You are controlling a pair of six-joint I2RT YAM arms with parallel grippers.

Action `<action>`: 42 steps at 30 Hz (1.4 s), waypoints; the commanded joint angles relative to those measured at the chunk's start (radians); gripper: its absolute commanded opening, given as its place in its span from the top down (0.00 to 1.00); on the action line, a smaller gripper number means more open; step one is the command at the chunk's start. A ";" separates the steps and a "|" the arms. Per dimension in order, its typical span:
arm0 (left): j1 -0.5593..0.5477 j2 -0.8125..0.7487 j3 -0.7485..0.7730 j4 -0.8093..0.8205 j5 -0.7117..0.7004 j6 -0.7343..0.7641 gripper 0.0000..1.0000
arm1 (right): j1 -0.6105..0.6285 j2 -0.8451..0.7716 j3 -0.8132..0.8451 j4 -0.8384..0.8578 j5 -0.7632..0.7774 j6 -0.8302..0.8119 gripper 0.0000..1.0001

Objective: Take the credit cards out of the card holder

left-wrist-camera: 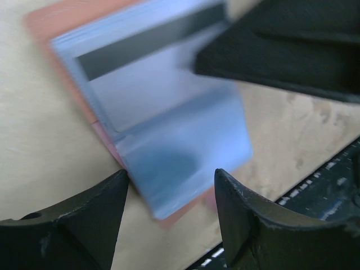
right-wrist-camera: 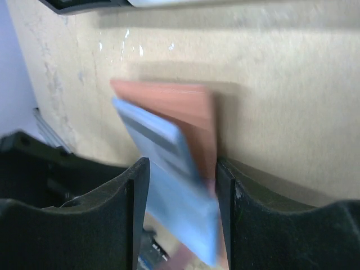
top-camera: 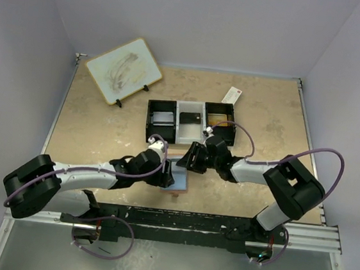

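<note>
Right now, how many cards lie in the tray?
2: a grey card in the left compartment of the tray, a dark card in the middle one. The tan thing in the right compartment is too small to tell.

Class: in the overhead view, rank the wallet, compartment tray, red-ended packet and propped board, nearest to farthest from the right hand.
1. Salmon-tan leather card holder, at the right hand.
2. Black-and-white three-compartment tray, just behind.
3. White red-ended packet, back right.
4. Cream board propped on stand, far-left corner.
</note>
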 commanded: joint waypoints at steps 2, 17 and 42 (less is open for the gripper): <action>-0.147 0.031 -0.030 0.182 -0.092 -0.228 0.41 | 0.012 0.055 0.140 -0.233 0.032 -0.212 0.47; -0.362 -0.077 0.131 -0.105 -0.430 -0.236 0.39 | 0.014 -0.142 0.268 -0.600 0.326 -0.247 0.44; -0.037 0.080 0.292 -0.220 -0.257 0.024 0.52 | 0.093 0.033 -0.172 0.319 0.063 0.270 0.71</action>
